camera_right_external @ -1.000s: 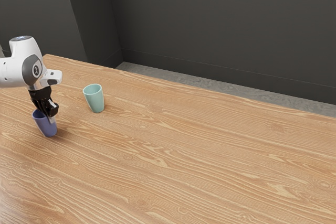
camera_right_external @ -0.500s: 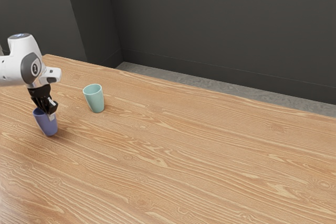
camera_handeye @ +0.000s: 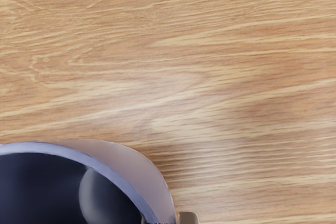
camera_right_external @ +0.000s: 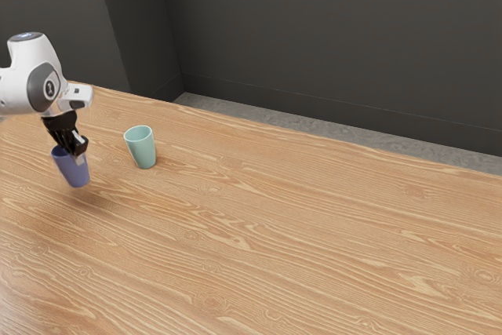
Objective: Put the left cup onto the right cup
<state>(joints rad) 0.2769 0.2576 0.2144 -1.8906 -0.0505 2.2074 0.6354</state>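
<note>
Exterior view: the wooden counter (camera_right_external: 314, 225) is the largest thing, light brown with long wavy grain. Behind it stands a dark grey wall (camera_right_external: 329, 29). The white arm (camera_right_external: 31, 88) enters at the exterior view's left and bends down toward the counter.

The violet-blue cup (camera_right_external: 73, 170) hangs directly under the claw (camera_right_external: 74, 147). It is a plain cup without a handle, wider at the mouth and narrower at the base. The mouth faces up and the body leans a little. Its base appears lifted off the wood. The teal cup (camera_right_external: 141, 147) has the same form. It stands upright on the counter to the exterior view's right of the claw, near it but clearly apart from both the claw and the held cup.

The black claw is closed narrowly on the rim of the violet-blue cup and carries it.

In the wrist view, the violet-blue cup (camera_handeye: 131, 171) lies just below the hand. Its outer wall is pale lilac, its rim is a thin lighter band, and its inside is very dark blue. Past the cup, the grain of the counter (camera_handeye: 184, 51) runs across.
</note>
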